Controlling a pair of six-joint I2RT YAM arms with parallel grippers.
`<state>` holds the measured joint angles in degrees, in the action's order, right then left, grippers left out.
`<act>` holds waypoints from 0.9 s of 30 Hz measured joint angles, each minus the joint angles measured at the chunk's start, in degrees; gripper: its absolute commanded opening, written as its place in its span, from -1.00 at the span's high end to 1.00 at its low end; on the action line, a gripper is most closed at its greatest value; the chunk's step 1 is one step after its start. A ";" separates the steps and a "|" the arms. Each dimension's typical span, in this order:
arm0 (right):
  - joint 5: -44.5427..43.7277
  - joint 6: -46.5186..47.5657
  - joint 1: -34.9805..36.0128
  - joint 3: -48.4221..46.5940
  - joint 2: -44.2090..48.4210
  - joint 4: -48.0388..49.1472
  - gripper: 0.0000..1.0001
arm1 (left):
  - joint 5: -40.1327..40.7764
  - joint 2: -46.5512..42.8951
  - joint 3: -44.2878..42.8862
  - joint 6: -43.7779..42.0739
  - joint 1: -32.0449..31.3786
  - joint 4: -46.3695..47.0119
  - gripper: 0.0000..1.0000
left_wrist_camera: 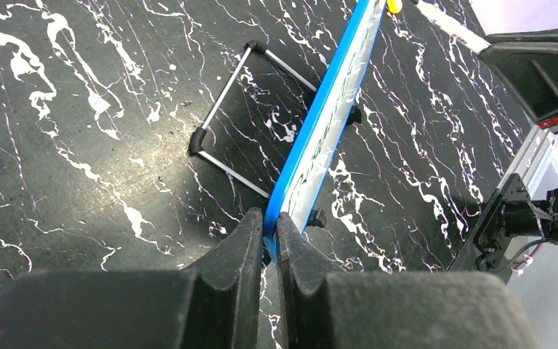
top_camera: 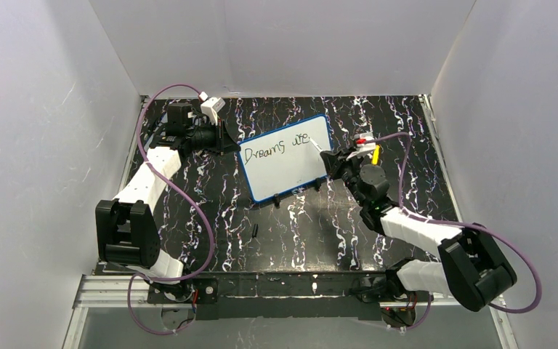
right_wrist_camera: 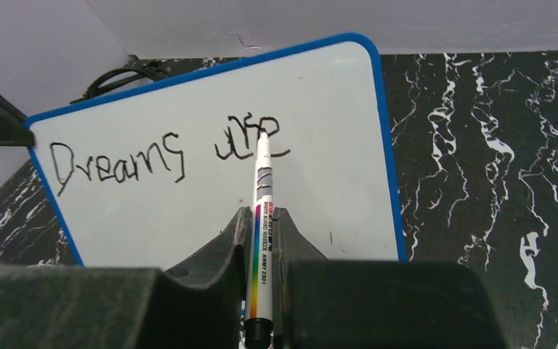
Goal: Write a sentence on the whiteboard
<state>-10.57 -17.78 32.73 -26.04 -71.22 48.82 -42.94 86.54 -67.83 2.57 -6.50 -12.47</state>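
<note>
Top external view showed a black marbled table [top_camera: 320,233] with a small dark object [top_camera: 254,233] lying loose in front of the whiteboard [top_camera: 290,174]. The board stood propped near the table's middle on a wire stand [left_wrist_camera: 225,123]. The left gripper [left_wrist_camera: 270,218] was clamped on the board's blue left edge. The right gripper [right_wrist_camera: 261,218] was closed on a marker [right_wrist_camera: 263,174], whose tip was just off the board near the end of "are".

1. Right wrist view: the lower edge of the whiteboard [right_wrist_camera: 320,196] is hidden behind the jaws of the right gripper [right_wrist_camera: 261,214], and the tip of the marker [right_wrist_camera: 262,182] covers part of the last word of the sentence [right_wrist_camera: 116,160].
2. Left wrist view: the board stands edge-on, so its writing is unreadable.
3. Top view: a dark speck [top_camera: 254,233] on the counter [top_camera: 298,240] is too small to tell.
</note>
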 measured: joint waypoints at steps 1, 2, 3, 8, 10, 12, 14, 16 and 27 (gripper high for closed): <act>0.61 0.04 0.00 -0.07 0.85 -0.35 0.97 | 0.02 0.00 0.00 0.00 0.00 0.00 1.00; 1.31 0.11 0.00 -0.17 1.62 -0.76 0.97 | 0.00 0.00 0.00 0.00 0.00 0.00 1.00; 2.01 0.20 0.00 -0.37 2.25 -1.29 0.97 | 0.00 0.00 0.00 0.00 0.00 0.00 1.00; 4.68 0.63 0.00 -1.60 4.15 -4.55 0.97 | -0.02 0.00 0.00 0.00 0.00 0.00 1.00; 5.49 0.90 0.00 -1.70 5.35 -6.47 0.97 | -0.09 0.00 0.00 0.04 0.00 0.00 1.00; 6.32 1.25 0.00 -1.90 6.54 -8.48 0.97 | -0.20 -0.02 0.13 0.09 0.00 0.07 1.00; 7.23 1.55 0.00 -2.62 7.78 -11.19 0.97 | -0.39 -0.04 0.37 0.22 0.00 0.20 1.00; 8.04 1.77 0.00 -3.58 9.03 -13.94 0.97 | -0.44 -0.04 0.55 0.28 0.00 0.44 1.00; 11.43 0.17 2.23 -5.25 13.49 -22.77 0.97 | -0.70 -0.81 1.49 1.05 -0.04 0.87 1.00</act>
<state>0.86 -17.61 34.96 -31.29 -57.74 26.04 -43.64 85.73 -66.35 3.62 -6.55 -11.60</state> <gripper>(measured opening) 0.186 0.085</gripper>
